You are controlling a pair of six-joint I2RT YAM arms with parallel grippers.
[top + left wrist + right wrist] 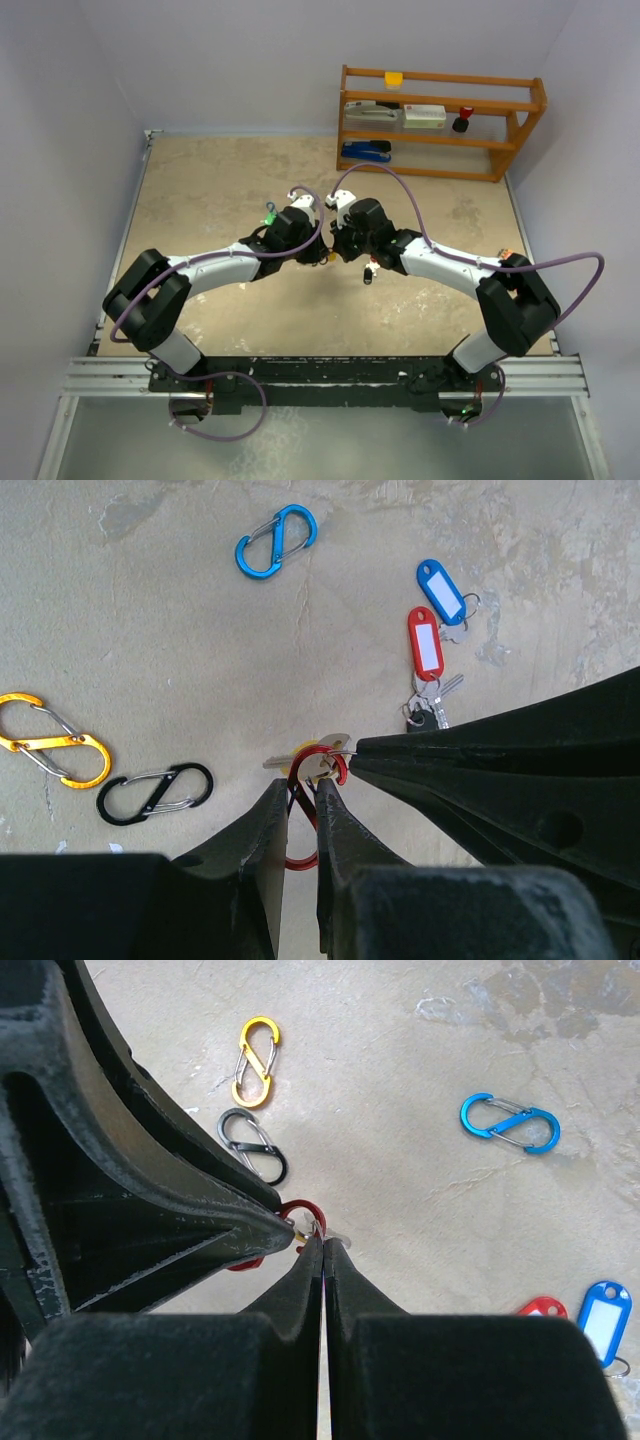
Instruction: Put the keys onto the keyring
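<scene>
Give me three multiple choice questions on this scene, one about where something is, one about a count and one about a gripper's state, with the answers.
1. Where do the red-tagged key and the blue-tagged key lie?
A) on a wooden shelf
B) on an arm's base
C) side by side on the table

2. How many clips lie loose on the table?
A) one
B) three
C) five

3. How is the left gripper?
A) shut on the red clip
B) wide open, holding nothing
C) shut on a stapler

Answers:
1 C: both tags lie next to each other on the bare tabletop.
2 B: the blue clip, yellow clip and black clip lie free.
3 A: the red clip sits pinched between its fingers.
</scene>
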